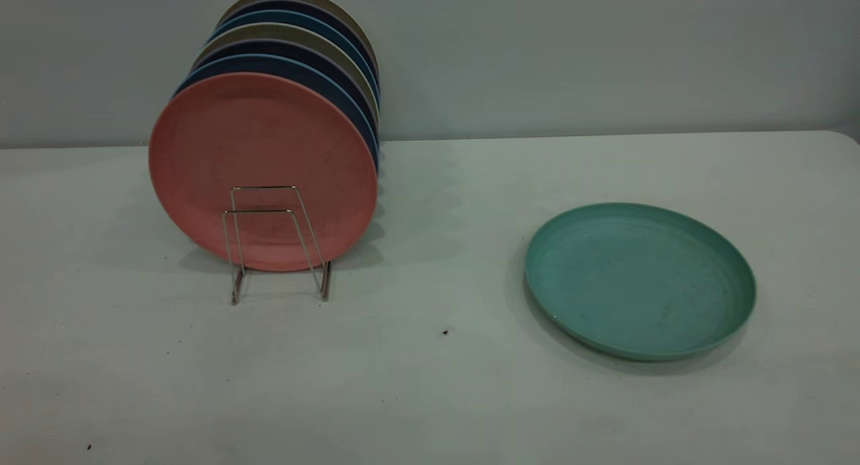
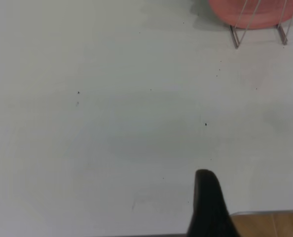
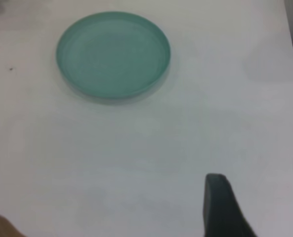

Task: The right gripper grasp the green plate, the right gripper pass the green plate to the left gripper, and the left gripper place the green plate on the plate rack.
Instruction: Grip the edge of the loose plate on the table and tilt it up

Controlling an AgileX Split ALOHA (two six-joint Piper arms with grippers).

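The green plate (image 1: 638,280) lies flat on the white table at the right, rim up, and nothing touches it. In the right wrist view the green plate (image 3: 113,53) is far off from my right gripper (image 3: 257,190), which is open and holds nothing. The plate rack (image 1: 275,243) stands at the left, with its two front wire loops free. My left gripper (image 2: 208,207) hovers over bare table, well short of the plate rack (image 2: 257,29). Neither arm appears in the exterior view.
A salmon-pink plate (image 1: 262,162) stands upright in the rack, with several blue and olive plates (image 1: 295,48) behind it. The table (image 1: 430,384) ends close to the left gripper, where wooden floor (image 2: 270,224) shows. A grey wall rises behind the table.
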